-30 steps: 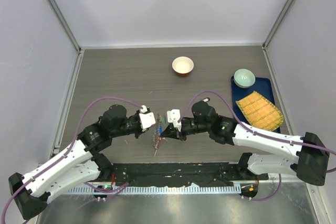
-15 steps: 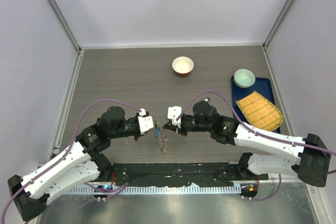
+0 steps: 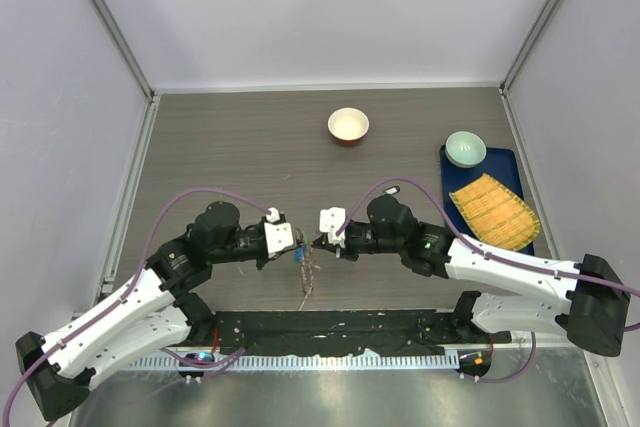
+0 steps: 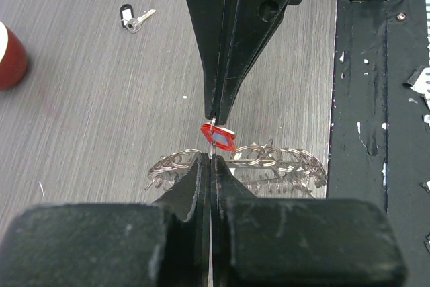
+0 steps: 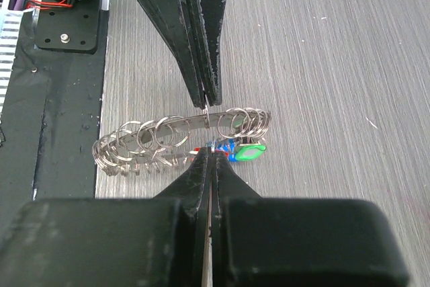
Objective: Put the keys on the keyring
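Note:
The keyring (image 3: 306, 277) hangs between my two grippers just above the table's near edge. It is a thin grey band fringed with small silver rings (image 4: 272, 160) (image 5: 168, 136). My left gripper (image 3: 297, 248) (image 4: 210, 156) is shut on one small ring of it. My right gripper (image 3: 316, 244) (image 5: 209, 153) faces it tip to tip and is shut on the red key (image 4: 218, 137), whose head sits between the two tips. A green key (image 5: 252, 151) and a blue key (image 5: 225, 147) hang on the ring. A silver key with a black tag (image 4: 127, 18) lies loose on the table.
A red-and-cream bowl (image 3: 348, 126) stands at the back centre. At the right, a blue tray (image 3: 447, 179) carries a pale green bowl (image 3: 465, 148) and a yellow cloth (image 3: 493, 210). A black base plate (image 3: 340, 327) runs along the near edge.
Both grippers stay shut. The right wrist has pulled back slightly toward the far side, and the hanging keyring has swung and now hangs straighter below the tips.

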Tool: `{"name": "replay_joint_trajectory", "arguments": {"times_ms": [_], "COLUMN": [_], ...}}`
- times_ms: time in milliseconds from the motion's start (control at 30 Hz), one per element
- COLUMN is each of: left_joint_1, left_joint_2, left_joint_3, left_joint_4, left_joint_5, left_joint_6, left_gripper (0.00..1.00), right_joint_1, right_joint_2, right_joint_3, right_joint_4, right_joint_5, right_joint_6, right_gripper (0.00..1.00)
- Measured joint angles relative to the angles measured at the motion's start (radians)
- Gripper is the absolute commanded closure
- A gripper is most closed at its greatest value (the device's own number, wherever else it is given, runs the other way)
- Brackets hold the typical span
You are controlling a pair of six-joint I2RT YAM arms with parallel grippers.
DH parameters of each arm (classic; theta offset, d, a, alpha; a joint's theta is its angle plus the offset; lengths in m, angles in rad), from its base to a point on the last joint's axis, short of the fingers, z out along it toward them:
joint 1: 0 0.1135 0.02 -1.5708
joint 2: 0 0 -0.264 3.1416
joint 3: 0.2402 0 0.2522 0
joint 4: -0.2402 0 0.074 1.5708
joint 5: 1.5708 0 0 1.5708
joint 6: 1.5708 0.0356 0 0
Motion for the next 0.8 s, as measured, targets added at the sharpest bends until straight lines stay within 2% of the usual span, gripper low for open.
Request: {"name": "replay_joint_trajectory", "arguments": {"times_ms": [800], "left_joint_1": [0.002], "left_joint_2": [0.005], "left_joint_3": [0.000], "left_joint_4": [0.000], "left_joint_5": [0.009], "left_joint_6": [0.000], "left_gripper": [1.00], "right_joint_1": [0.000], "right_joint_2": [0.000], "right_joint_3": [0.000], "right_joint_4": [0.023], "right_joint_5": [-0.032], "right_joint_6": [-0.001], "right_gripper": [0.99]}}
